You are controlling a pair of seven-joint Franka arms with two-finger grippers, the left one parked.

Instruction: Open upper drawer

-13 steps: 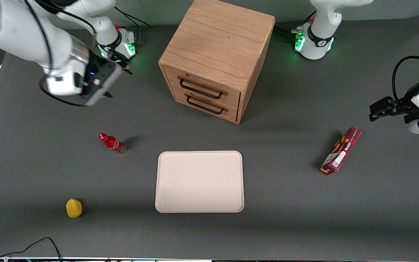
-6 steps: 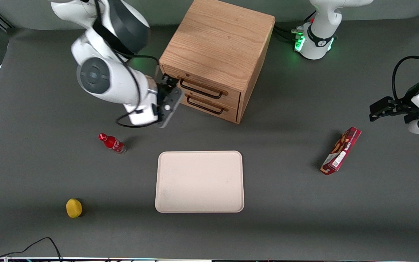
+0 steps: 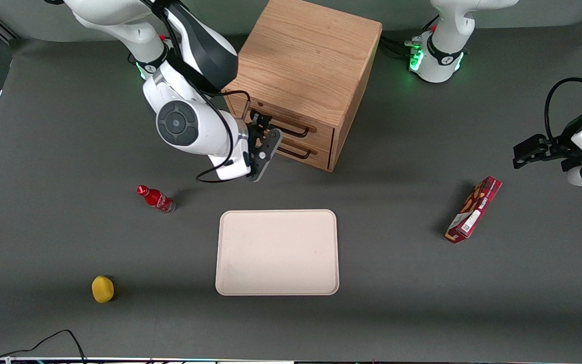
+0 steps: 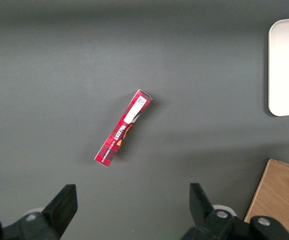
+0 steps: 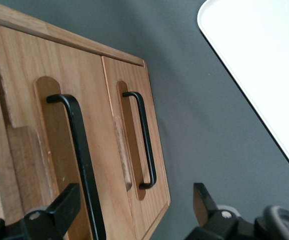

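Observation:
The wooden cabinet (image 3: 306,55) stands at the back middle of the table, both drawers shut. The upper drawer (image 3: 321,132) has a black wire handle (image 3: 291,131); the lower drawer (image 3: 316,151) sits under it. My right gripper (image 3: 262,123) is open, right in front of the upper drawer at the handle's end toward the working arm. In the right wrist view the gripper (image 5: 134,210) straddles the drawer fronts. The upper handle (image 5: 79,160) lies just inside one finger (image 5: 59,207). The lower handle (image 5: 143,140) is farther off. Nothing is gripped.
A white tray (image 3: 277,252) lies nearer the front camera than the cabinet, also in the right wrist view (image 5: 264,60). A red bottle (image 3: 155,198) and a yellow object (image 3: 102,288) lie toward the working arm's end. A red box (image 3: 474,209) lies toward the parked arm's end.
The right arm has swung in from the working arm's end of the table to the cabinet front. The gripper now stands at the upper drawer's handle. Both drawers stay shut.

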